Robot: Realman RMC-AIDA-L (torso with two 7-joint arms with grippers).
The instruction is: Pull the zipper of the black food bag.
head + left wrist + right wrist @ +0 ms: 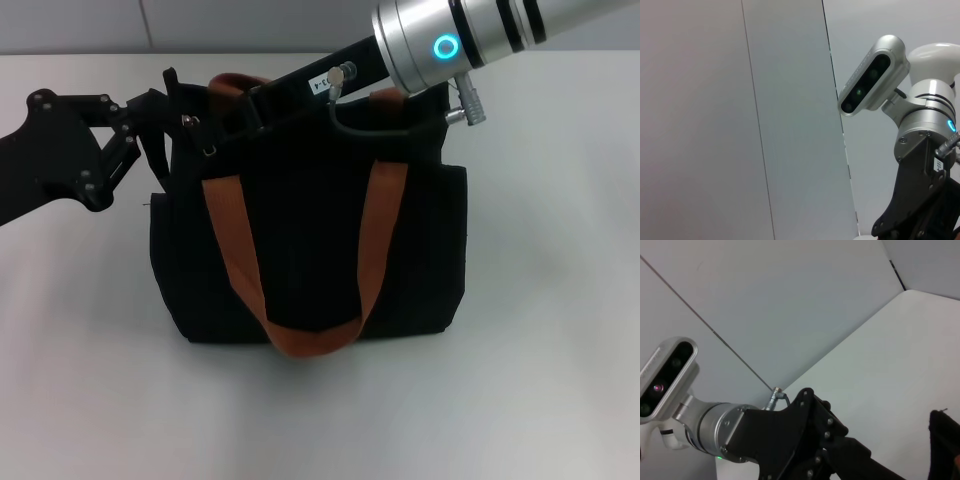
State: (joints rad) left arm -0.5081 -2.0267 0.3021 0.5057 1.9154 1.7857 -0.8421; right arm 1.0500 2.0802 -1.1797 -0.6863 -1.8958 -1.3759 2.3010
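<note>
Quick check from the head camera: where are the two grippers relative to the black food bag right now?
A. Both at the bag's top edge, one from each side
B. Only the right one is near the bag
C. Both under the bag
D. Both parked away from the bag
A: the left gripper reaches the top left corner of the black food bag, and the right gripper comes in over the top edge from the right.

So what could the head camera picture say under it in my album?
Both grippers, left gripper and right gripper, at the black food bag's top edge.

The right arm and its wrist camera before a grey wall.
</note>
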